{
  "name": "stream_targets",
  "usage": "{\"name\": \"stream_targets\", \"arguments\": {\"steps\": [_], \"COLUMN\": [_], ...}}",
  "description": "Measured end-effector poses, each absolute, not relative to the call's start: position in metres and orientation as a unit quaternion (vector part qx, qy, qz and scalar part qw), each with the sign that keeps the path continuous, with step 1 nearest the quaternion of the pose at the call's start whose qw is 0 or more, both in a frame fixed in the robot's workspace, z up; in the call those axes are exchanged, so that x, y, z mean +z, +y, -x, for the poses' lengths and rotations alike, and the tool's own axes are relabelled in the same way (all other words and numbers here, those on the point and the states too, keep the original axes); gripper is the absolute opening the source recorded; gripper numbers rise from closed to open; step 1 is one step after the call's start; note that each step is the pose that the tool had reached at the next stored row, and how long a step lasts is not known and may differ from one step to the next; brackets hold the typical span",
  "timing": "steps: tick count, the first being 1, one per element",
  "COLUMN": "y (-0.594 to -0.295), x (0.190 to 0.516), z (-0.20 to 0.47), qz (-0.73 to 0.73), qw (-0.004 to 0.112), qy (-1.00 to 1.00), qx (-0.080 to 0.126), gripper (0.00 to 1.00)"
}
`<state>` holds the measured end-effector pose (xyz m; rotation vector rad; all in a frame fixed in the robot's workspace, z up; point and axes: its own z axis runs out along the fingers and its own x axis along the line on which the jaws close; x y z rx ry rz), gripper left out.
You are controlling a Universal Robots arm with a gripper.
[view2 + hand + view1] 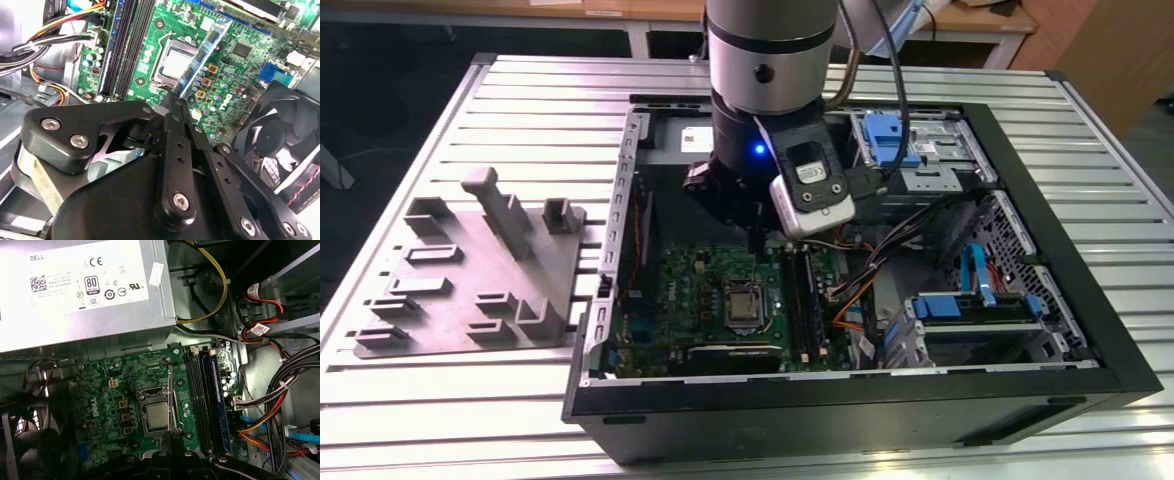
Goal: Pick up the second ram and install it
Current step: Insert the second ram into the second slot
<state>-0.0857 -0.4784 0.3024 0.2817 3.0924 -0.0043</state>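
Observation:
My gripper (176,102) is shut on the second ram (205,55), a thin stick with a blue label and dark chips that reaches out from the fingertips. In the first wrist view the ram (171,395) is edge-on, a thin line over the CPU socket (156,416). It hangs above the green motherboard (700,290), apart from the long black slots (200,400) beside the socket. One slot holds another stick (220,405). In the exterior view the gripper (757,228) hangs inside the open PC case (1067,260).
The grey power supply box (75,290) stands at one end of the motherboard. A black fan (280,140) sits by the board's edge. Cable bundles (280,390) and blue drive cages (974,305) crowd the exterior view's right. A grey fixture plate (480,270) lies outside the case.

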Motion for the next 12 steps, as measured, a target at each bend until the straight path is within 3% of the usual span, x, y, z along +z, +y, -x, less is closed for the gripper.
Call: {"name": "stream_targets", "arguments": {"steps": [12], "y": [-0.4784], "x": [0.3024], "z": [0.0857], "qz": [-0.045], "qw": [0.018], "qy": [0.999], "qx": [-0.001], "gripper": [0.11]}}
